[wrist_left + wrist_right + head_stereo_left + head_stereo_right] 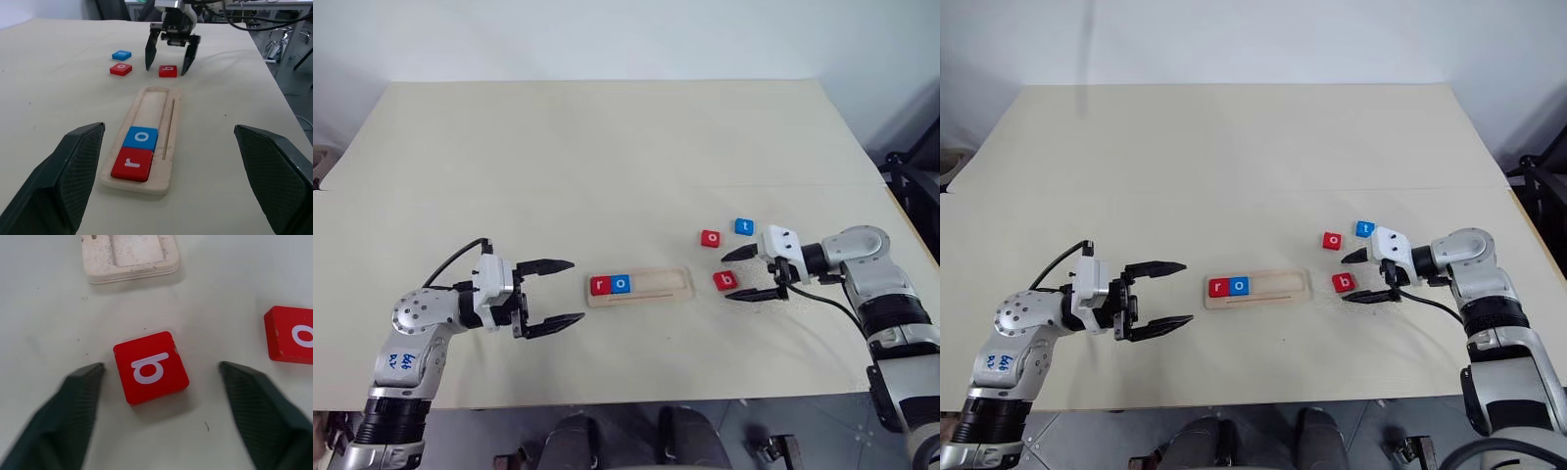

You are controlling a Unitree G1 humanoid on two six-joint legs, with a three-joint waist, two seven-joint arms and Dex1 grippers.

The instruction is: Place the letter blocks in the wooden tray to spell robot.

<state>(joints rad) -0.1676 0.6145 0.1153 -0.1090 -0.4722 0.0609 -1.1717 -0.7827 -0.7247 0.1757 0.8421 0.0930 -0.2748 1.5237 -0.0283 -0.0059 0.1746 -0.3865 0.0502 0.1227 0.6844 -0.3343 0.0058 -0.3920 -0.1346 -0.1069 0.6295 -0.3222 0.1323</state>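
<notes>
Altogether five letter blocks: red r (599, 285) and blue o (621, 284) fill the wooden tray's (656, 292) nine-o'clock end; three slots stay free. Red o (710, 238), blue t (744, 226) and red b (725, 281) lie loose at three o'clock. Right claw (748, 274) straddles b, open, holding nothing; left claw (564, 292) gapes empty. Bare tabletop (607, 147) stretches toward twelve.

In my pale narrow wooden tray (651, 284), a red square r tile (600, 285) and blue o tile (621, 284) touch at its left end. Right of it lie the red b tile (725, 281), red o tile (710, 238) and blue t tile (744, 226), flat and apart.
</notes>
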